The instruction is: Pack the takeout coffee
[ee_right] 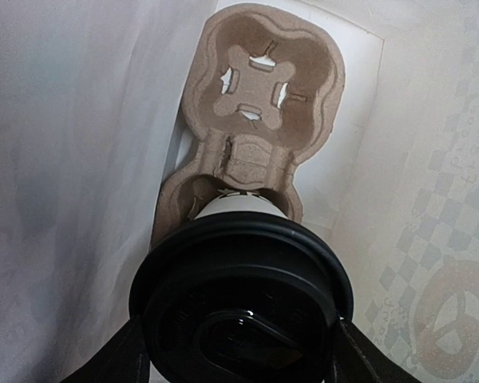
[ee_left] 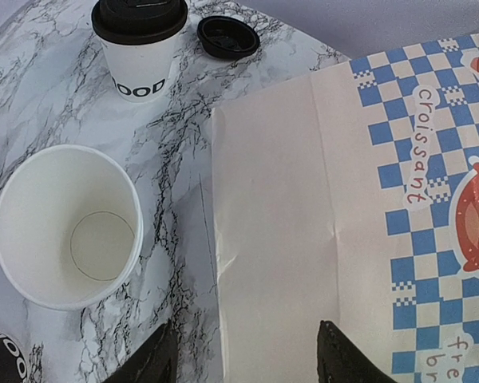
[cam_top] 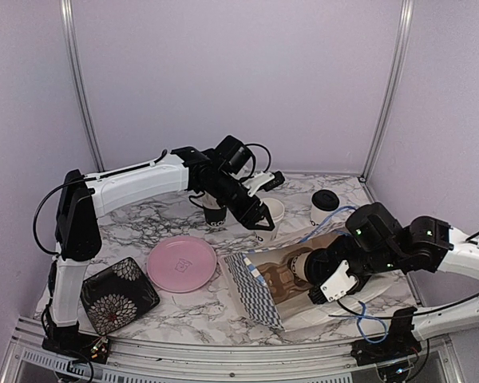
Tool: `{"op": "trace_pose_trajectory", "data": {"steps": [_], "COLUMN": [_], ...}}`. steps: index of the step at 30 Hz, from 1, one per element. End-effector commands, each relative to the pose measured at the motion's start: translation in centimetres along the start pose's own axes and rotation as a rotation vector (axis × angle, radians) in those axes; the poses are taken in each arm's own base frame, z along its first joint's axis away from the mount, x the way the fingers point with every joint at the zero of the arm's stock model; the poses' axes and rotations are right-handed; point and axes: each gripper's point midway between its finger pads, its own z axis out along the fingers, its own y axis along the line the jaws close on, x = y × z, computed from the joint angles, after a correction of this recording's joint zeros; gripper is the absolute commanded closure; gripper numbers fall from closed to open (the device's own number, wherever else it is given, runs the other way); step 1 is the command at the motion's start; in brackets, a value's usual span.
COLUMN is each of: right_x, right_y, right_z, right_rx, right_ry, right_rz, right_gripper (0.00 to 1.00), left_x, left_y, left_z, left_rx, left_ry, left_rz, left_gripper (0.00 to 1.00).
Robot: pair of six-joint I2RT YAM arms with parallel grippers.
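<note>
My right gripper (ee_right: 241, 363) is shut on a white takeout coffee cup with a black lid (ee_right: 241, 307), held inside the paper bag lying on its side. The cup's base sits at the near pocket of a brown cardboard carrier (ee_right: 259, 96). From above, the right gripper (cam_top: 315, 273) and this cup (cam_top: 301, 263) are in the bag's mouth. A second lidded "GOOD" cup (ee_left: 138, 44) (cam_top: 325, 206) stands at the back. An empty lidless white cup (ee_left: 68, 227) (cam_top: 273, 210) stands under my left gripper (ee_left: 247, 363) (cam_top: 261, 217), which is open and empty. A loose black lid (ee_left: 227, 36) lies near.
The blue-and-white chequered bag (cam_top: 255, 291) (ee_left: 359, 207) lies on the marble table. A black cup (cam_top: 214, 212) stands behind the left arm. A pink plate (cam_top: 181, 263) and a black floral dish (cam_top: 120, 294) lie front left. The bag's handles are blue cords.
</note>
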Motion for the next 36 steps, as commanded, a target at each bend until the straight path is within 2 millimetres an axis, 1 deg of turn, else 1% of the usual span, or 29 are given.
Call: {"op": "trace_pose_trajectory", "data": {"steps": [1,6,12,15,20,24,26,31,32,36], "right_x": [-0.2,-0.8,-1.4,-1.9,-2.3,-2.2,-2.3,-2.7,-3.2,-4.0], "right_y": [-0.7,-0.8,-1.9,-2.7,-3.2,-3.1,-2.8,-2.6,-2.4,-2.2], "right_z": [0.4,0.8,0.9,0.7,1.3,2.1,2.2,1.8,1.5,0.5], "right_rx": [0.012,-0.045,-0.106,-0.144,-0.232,-0.290,-0.314,-0.364,-0.388,-0.458], "right_ry": [0.003,-0.010,-0.020,-0.035,-0.037,-0.013,-0.014,-0.020,-0.045,-0.075], "right_rz": [0.021,0.044,0.099,0.133,0.197,0.237,0.252,0.285,0.297,0.335], "right_gripper": [0.51,0.52,0.52,0.53,0.55,0.55,0.55,0.55,0.55,0.55], "left_x": [1.0,1.1,1.4,1.3,1.0,0.8,1.1,2.1,2.3,3.3], "left_y": [0.2,0.9,1.5,1.9,2.9,3.7,3.9,4.1,4.1,3.5], "left_z": [0.6,0.3,-0.5,-1.3,-2.9,-4.5,-4.9,-4.4,-4.3,-3.0], "left_rx": [0.015,0.011,0.002,-0.006,-0.036,-0.068,-0.054,-0.037,-0.030,0.032], "left_ry": [0.028,0.027,0.025,0.015,-0.005,-0.025,-0.025,0.002,0.006,0.032], "left_rz": [0.001,-0.012,-0.023,-0.026,-0.037,-0.045,-0.063,-0.088,-0.094,-0.126], "left_gripper": [0.40,0.40,0.40,0.40,0.40,0.40,0.39,0.39,0.40,0.40]}}
